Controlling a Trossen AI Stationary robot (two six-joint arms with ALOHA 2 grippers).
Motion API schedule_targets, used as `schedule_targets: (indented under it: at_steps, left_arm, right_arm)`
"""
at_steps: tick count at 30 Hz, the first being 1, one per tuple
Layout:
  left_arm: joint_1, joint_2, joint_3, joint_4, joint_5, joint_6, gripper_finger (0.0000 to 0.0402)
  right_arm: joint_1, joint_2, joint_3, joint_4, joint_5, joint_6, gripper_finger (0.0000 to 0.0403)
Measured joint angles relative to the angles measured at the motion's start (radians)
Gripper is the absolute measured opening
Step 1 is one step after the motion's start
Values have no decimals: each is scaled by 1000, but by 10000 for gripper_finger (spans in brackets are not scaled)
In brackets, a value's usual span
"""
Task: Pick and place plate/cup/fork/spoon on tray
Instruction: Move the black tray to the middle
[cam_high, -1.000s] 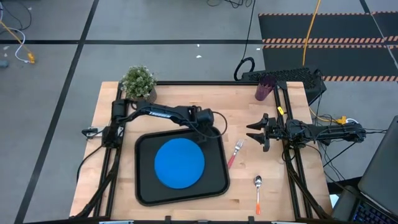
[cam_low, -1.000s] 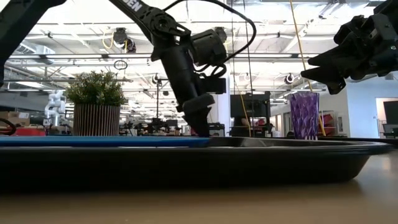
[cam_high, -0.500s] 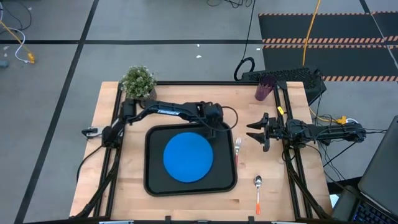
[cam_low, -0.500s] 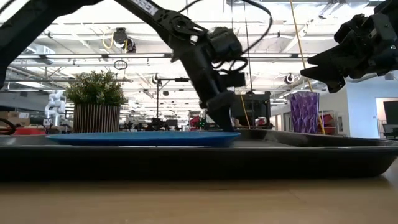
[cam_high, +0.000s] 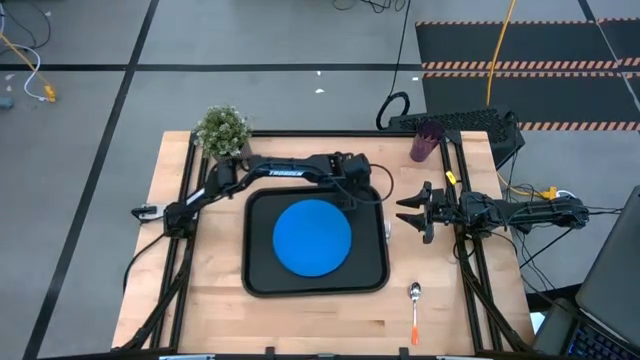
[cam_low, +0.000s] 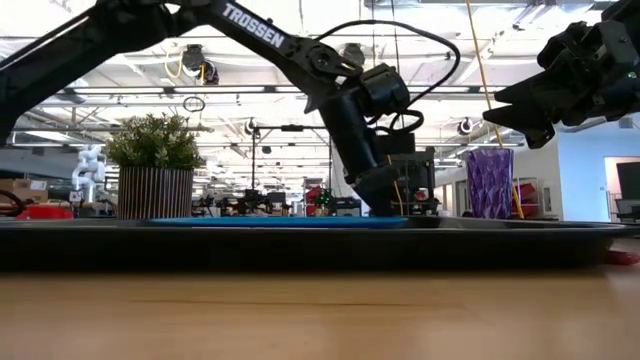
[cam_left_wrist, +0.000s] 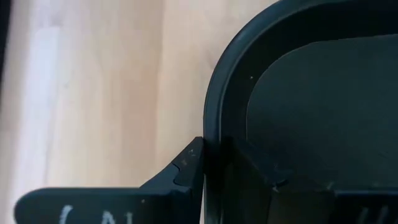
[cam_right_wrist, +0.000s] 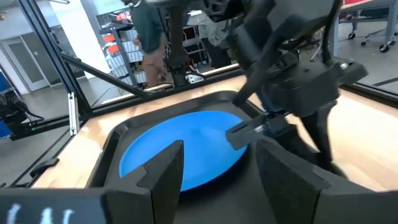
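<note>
The black tray (cam_high: 258, 285) lies flat on the table with the blue plate (cam_high: 312, 237) resting in it. My left gripper (cam_high: 366, 196) is shut on the tray's rim at its far right corner. Only a small bit of the fork (cam_high: 386, 228) shows beside the tray's right rim. The spoon (cam_high: 415, 308) lies near the front edge, to the right of the tray. At the far right corner of the table stands the purple cup (cam_high: 425, 143). My right gripper (cam_high: 409, 212) waits open, level above the table's right side, touching nothing. My left gripper pinches the tray's raised rim (cam_left_wrist: 210, 134) at the far right corner, one finger (cam_left_wrist: 185, 167) outside the rim and one (cam_left_wrist: 252, 171) inside. The fingers come slanting down from above and from the left. The tray stays flat on the table.
A potted green plant (cam_high: 222, 131) stands at the table's far left corner. A dark frame with cables (cam_high: 470, 125) runs behind the cup. Bare wood (cam_high: 200, 290) shows left of the tray and along the front edge.
My left gripper has gone toward the table's right edge, dragging the tray by its far right corner. The tray, with the plate on it, has slid right and turned squarer to the table. Its right rim has reached the fork, which now mostly hides.
</note>
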Motion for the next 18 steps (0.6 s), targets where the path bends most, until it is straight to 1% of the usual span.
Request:
schedule_targets:
  at_steps: [3, 12, 18]
  left_arm:
    - [12, 11, 36, -4, 0, 10, 76]
    - [22, 15, 39, 47, 25, 10, 76]
    - [10, 39, 40, 88, 65, 1, 76]
  right_arm:
    - [0, 0, 0, 2, 0, 0, 194]
    - [0, 0, 0, 1, 0, 0, 194]
    - [0, 0, 0, 1, -1, 4, 194]
